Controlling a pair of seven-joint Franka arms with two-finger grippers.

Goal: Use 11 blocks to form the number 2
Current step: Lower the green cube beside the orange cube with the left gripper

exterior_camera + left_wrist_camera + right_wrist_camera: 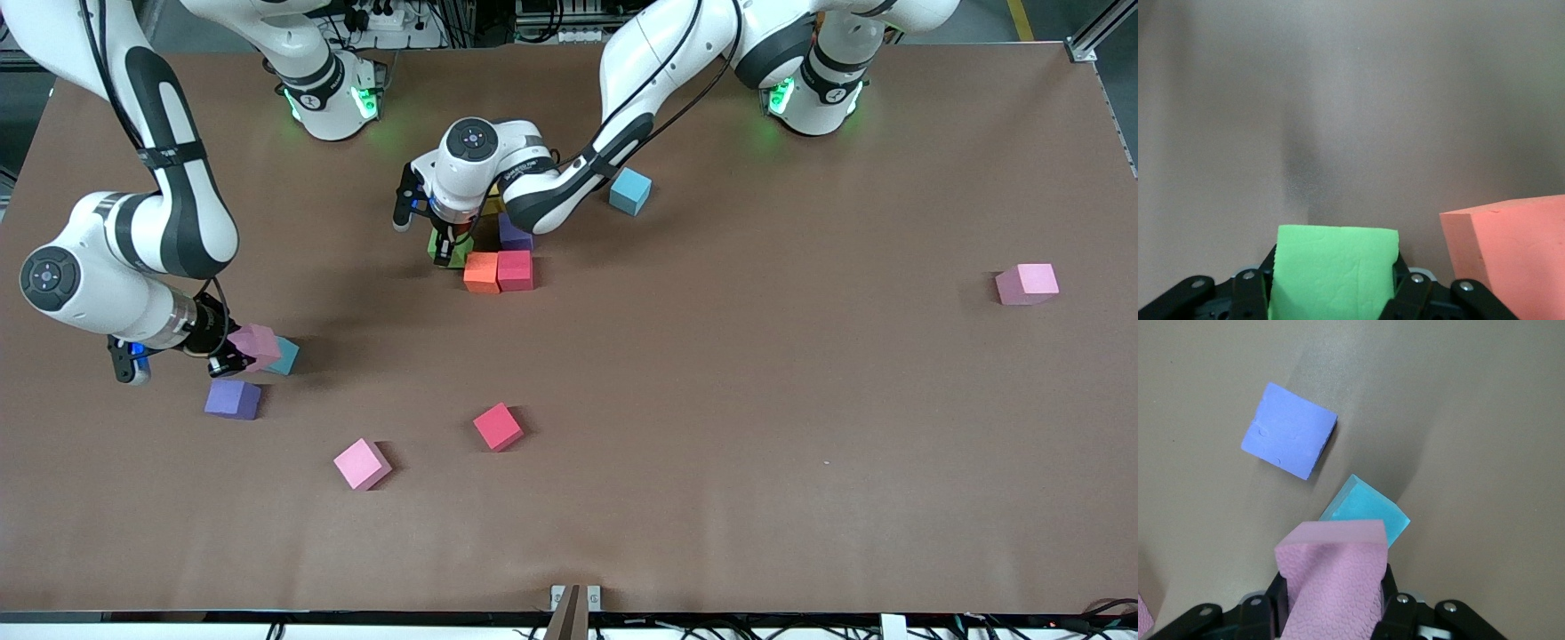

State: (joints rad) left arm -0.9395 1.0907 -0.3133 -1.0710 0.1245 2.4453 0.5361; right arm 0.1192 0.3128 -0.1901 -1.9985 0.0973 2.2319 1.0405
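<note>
A brown table (800, 400) carries scattered foam cubes. Near its middle, the left gripper (449, 244) is clamped on a green block (442, 249) held a little above the table beside an orange block (481, 272), which touches a red block (515, 269); a purple block (514, 235) lies partly hidden under the arm. The left wrist view shows the green block (1333, 270) pinched between the fingers (1408, 293), a detail the front view obscures. Toward the right arm's end, the right gripper (233, 353) grips a mauve-pink block (256, 345) above a teal block (286, 356). The right wrist view shows the teal block (1368, 513) separate from a violet block (1289, 430). Loose pink (362, 463) and red (498, 426) blocks lie nearer the camera.
</note>
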